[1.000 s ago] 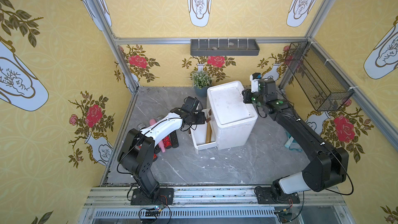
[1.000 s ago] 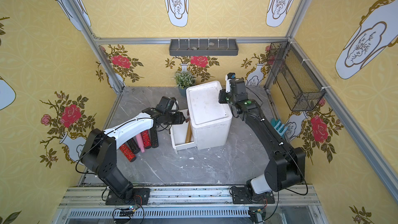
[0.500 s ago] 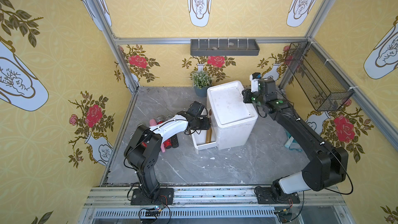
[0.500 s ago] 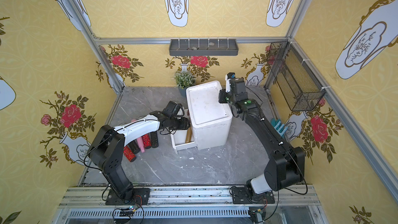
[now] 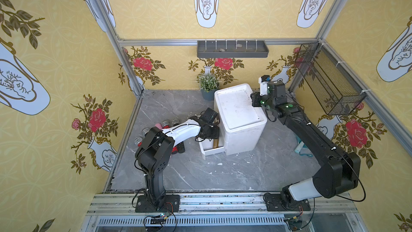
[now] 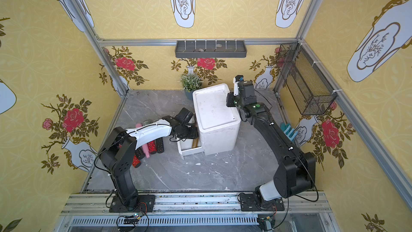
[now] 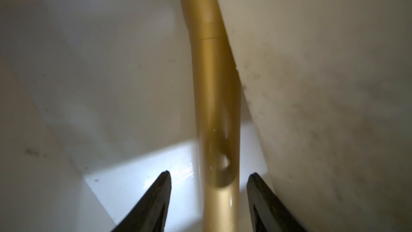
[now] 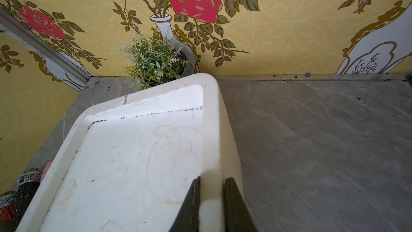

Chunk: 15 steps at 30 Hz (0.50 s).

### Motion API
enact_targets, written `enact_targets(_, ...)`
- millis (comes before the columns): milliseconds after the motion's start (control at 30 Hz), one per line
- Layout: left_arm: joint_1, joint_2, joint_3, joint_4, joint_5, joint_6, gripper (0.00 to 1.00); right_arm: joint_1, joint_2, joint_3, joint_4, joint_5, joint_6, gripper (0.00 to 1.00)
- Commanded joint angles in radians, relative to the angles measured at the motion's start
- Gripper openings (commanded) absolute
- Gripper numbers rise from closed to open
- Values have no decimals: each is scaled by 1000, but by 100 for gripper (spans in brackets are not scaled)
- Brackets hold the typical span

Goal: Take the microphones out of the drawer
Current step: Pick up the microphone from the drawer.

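The slim gold cylindrical microphone [image 7: 215,108] is framed lengthwise, pointing straight ahead, between the spread fingers [image 7: 156,197] of the left tool [image 7: 209,173] (no contact visible yet), inside the pulled-out white drawer [image 7: 100,74]; the white box-shaped cabinet [image 8: 133,164] is pinched at its rim by the right tool [image 8: 213,179].

Lab cell: wallpapered panels [image 5: 156,7], aluminium frame [image 5: 156,42]

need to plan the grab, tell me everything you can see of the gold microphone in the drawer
The microphone is a smooth, glossy gold tube, plastic by its look, with a seam ring and an oval dent in the handle. It lies along the floor of the open white drawer, right beside the cabinet front; its head is hidden. The left tool straddles the handle, open, with a gap on each side.
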Motion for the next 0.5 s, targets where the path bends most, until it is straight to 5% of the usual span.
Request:
enact_targets(0, -25, 24, 25, 42, -5, 3, 60, -1, 25, -29, -218, 20, 23, 9)
enact_targets(467, -61, 80, 64, 14, -71, -51, 55, -1, 16, -32, -218, 20, 23, 9)
